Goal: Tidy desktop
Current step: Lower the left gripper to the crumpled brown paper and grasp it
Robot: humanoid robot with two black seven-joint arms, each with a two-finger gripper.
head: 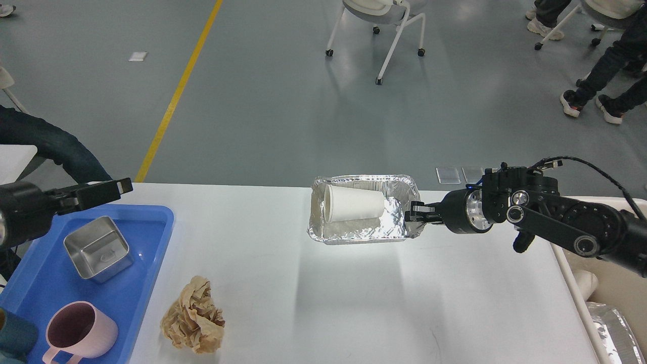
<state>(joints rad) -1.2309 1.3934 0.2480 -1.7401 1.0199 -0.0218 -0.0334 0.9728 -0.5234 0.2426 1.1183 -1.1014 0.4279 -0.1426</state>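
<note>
Head view, contents as seen.

Desktop (354, 303): wide white tabletop filling the lower part of the view, grey floor beyond its far edge.

Foil tray (364, 208): crinkled aluminium, rectangular, lifted clear of the desktop near its far edge, a shadow under it on the white surface. Inside it, a white paper cup (352, 203) lying on its side, mouth toward the left.

Right gripper (417, 212): comes in from the right, fingers closed narrowly on the right-hand rim of the foil tray.

Left gripper (108, 189): dark, at the left edge above the blue tray; fingers cannot be told apart, so whether it stands wide or narrow cannot be told. Nothing seen in it.

Blue tray (151, 242): plastic, on the left end of the desktop. Holds a square steel container (97, 248), upright, and a pink mug (81, 331) nearer the viewer.

Crumpled brown paper (194, 316): on the desktop just beside the blue tray's right edge.

Beige bin (619, 298): off the desktop's right end, with foil inside.
</note>
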